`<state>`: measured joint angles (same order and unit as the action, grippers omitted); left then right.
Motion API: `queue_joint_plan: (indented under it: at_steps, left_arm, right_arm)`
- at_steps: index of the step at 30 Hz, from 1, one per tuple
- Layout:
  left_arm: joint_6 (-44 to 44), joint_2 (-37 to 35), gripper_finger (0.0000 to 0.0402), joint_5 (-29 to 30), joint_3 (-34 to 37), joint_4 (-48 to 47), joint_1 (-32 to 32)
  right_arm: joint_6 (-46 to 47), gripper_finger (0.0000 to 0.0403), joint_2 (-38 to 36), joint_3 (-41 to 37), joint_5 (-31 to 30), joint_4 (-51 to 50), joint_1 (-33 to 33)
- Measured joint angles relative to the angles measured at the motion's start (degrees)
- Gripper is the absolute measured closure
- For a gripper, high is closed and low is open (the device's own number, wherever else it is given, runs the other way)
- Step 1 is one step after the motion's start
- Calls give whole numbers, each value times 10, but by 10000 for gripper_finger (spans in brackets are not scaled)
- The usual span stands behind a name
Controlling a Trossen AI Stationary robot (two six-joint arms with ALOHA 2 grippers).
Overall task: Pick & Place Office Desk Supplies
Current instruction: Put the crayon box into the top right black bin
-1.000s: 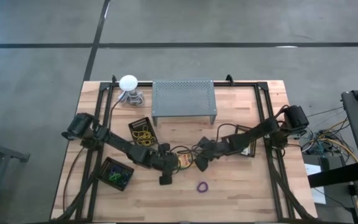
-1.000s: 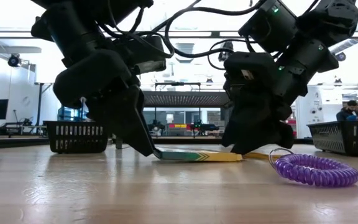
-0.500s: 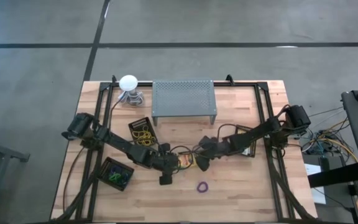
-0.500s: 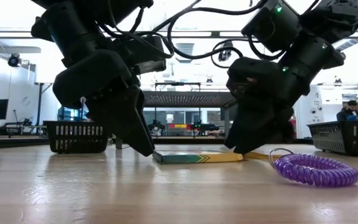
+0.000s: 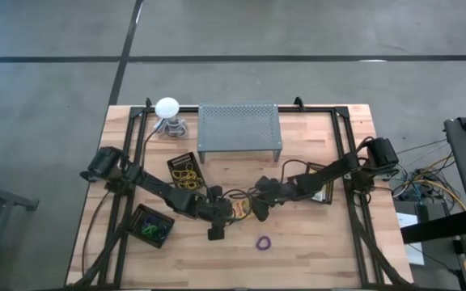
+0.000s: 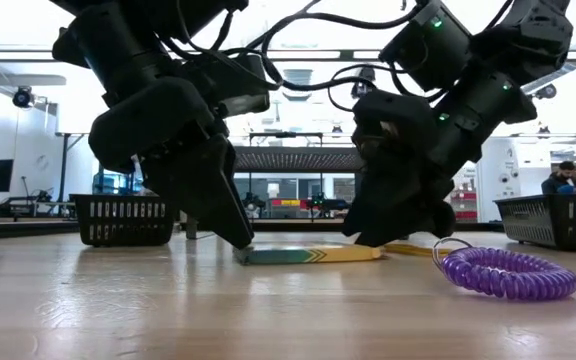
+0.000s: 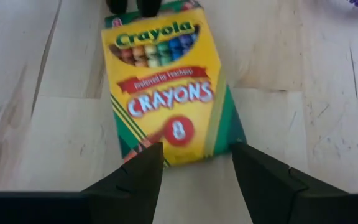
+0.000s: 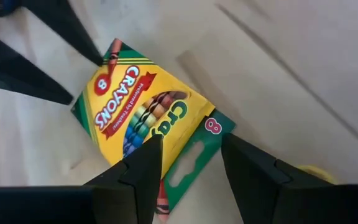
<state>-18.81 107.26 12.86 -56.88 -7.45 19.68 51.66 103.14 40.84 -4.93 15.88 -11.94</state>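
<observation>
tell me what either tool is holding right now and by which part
Nothing is held. Both open tools, left tool and right tool, straddle opposite ends of the crayon box, which lies flat on the table.

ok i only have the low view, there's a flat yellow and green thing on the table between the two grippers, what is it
observer: a yellow-and-green cardboard crayon box, lying flat with its printed face up.
operator: is the left gripper shut on it
observer: no, the left gripper is open, with a finger on either side of one end of the box.
operator: and the right one
observer: the right gripper is open too, at the opposite end of the box, the one with the hang tab.
</observation>
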Motion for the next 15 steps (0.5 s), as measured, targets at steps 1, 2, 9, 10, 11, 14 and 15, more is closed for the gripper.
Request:
queue_joint_plan:
  at_steps: [1, 2, 9, 10, 11, 14, 15]
  left_arm:
    - [0, 0, 202, 0, 0, 0, 0]
    - [0, 0, 202, 0, 0, 0, 0]
    - [0, 0, 202, 0, 0, 0, -1]
    - [0, 0, 202, 0, 0, 0, -1]
    - [0, 0, 202, -1, 0, 0, -1]
    - [0, 0, 202, -1, 0, 2, -2]
    - [0, 0, 202, -2, 0, 2, -2]
  right_arm:
    - [-1, 237, 1, 0, 9, 9, 0]
    - [-4, 237, 1, 0, 17, 17, 0]
    - [-6, 236, 3, -1, 48, 45, -2]
    - [-6, 236, 3, -1, 48, 45, -2]
    - [-6, 237, 3, -1, 48, 47, -2]
    - [-9, 237, 3, -1, 47, 58, -2]
    - [-11, 236, 3, -1, 46, 60, -2]
